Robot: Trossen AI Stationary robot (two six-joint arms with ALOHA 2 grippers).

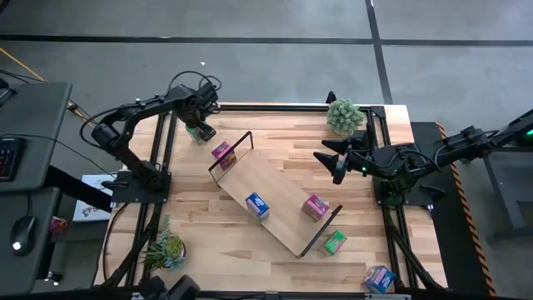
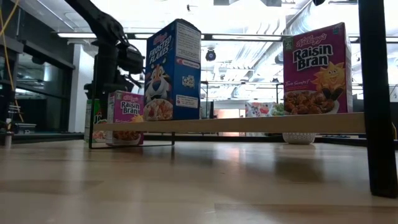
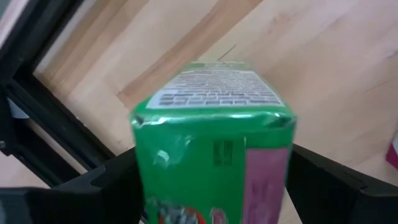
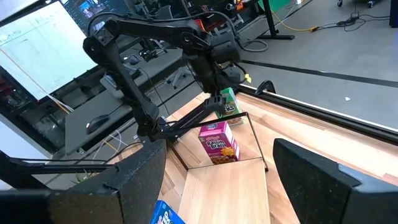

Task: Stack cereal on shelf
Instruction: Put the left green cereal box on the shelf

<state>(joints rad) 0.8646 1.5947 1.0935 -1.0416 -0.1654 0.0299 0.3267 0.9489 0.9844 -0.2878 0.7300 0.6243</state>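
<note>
Left fingers (image 3: 211, 186) spread wide around green cereal box (image 3: 211, 155) at desk's 11 o'clock; shelf (image 1: 275, 196) lies toward 4 o'clock from it. Right fingers (image 1: 333, 162) open, empty, at shelf's 2 o'clock.

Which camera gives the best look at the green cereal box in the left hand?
The left wrist view: the green cereal box fills it, between the left hand's fingers. The high and right wrist views show it small; the low view mostly hides it.
</note>
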